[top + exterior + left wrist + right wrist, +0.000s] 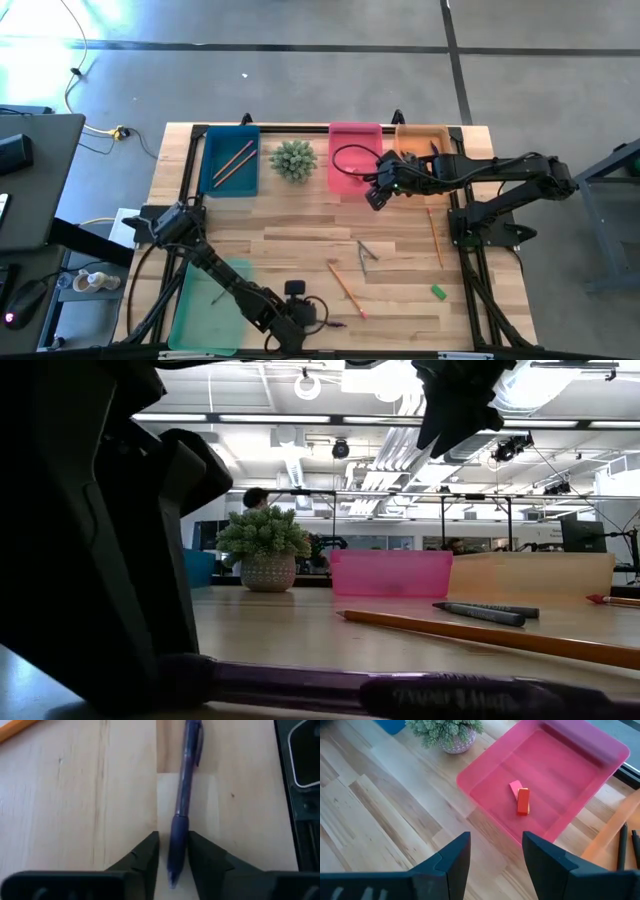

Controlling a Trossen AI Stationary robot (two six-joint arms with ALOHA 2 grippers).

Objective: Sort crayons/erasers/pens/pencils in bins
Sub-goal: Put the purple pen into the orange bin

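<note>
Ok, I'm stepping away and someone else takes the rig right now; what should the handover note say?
Left gripper: low at the near table edge, fingers either side of a purple pen, not clearly clamped.
Right gripper: open, empty, by the pink bin.
Done: two pencils in the blue bin, two erasers in the pink bin, pens in the orange bin.
Left: loose pencils, a green eraser and small sticks on the table; green bin holds one small item.
</note>
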